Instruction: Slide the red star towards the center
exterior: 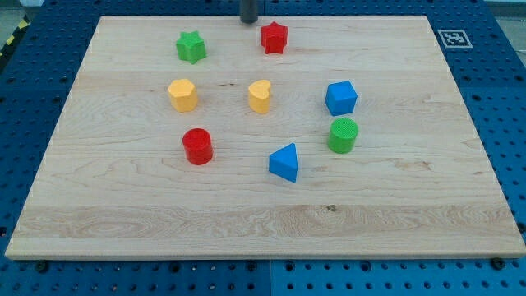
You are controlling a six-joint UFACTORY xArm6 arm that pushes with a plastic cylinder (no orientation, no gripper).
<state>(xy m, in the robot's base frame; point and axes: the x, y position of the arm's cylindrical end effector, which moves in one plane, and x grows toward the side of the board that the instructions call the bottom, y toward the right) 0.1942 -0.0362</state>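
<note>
The red star (274,37) sits on the wooden board near the view's top, right of the middle. My tip (248,20) is at the board's top edge, just left of and slightly above the red star, a small gap apart from it. The rod runs up out of the frame.
A green star (191,47) lies at the top left. A yellow hexagon (182,94) and a yellow heart (260,95) sit mid-board. A blue cube (341,98) lies level with them, to the right; a green cylinder (343,135), a blue triangle (284,162) and a red cylinder (197,146) lie lower. A marker tag (454,38) is at the top right.
</note>
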